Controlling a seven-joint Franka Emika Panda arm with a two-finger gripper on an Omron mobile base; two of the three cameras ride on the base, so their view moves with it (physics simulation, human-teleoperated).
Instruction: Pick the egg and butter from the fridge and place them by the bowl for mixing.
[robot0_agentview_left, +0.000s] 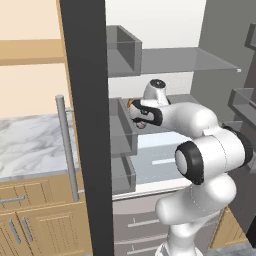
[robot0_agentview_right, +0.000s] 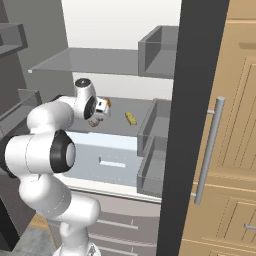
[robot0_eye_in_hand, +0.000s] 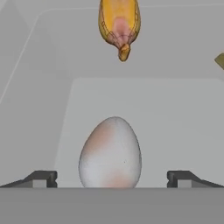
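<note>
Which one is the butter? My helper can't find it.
Look in the open fridge, on the grey middle shelf. The butter lies right of the robot's hand: a small flat yellow block, unlike the round pale egg.

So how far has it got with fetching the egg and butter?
Early on. The fridge stands open and the arm is reaching in. The open gripper has its fingertips either side of the egg, not yet closed. The butter lies on the shelf. Both must go by the bowl.
</note>
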